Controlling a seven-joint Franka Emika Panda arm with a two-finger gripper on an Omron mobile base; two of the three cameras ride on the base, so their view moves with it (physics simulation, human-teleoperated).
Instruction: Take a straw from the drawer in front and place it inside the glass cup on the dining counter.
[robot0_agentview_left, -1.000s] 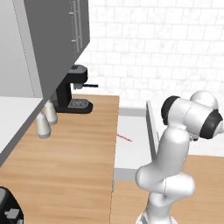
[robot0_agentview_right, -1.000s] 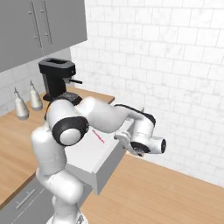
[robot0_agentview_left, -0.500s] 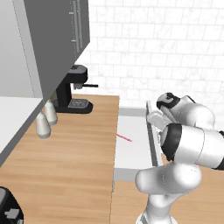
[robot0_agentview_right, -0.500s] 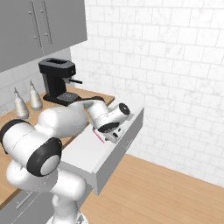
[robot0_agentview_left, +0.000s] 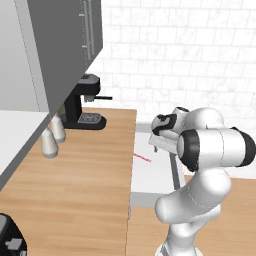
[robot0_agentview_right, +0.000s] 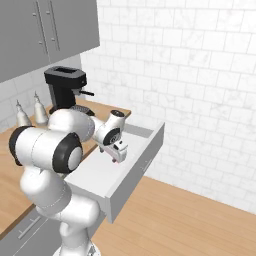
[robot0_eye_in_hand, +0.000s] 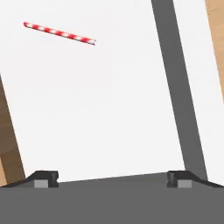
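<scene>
Worktop of light matt wood grain; drawer interior smooth, matt pale grey; straw smooth, red-and-white striped; coffee machine matt black.

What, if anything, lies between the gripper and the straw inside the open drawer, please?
Nothing: in the hand view only bare pale drawer floor separates the open gripper from the straw, which lies flat, apart from the fingertips.

I see the drawer pulled wide open, its pale floor bare apart from the straw. The straw, thin, straight and striped red and white, lies flat on that floor near the wood-topped table's edge, well apart from the grey side wall.
</scene>
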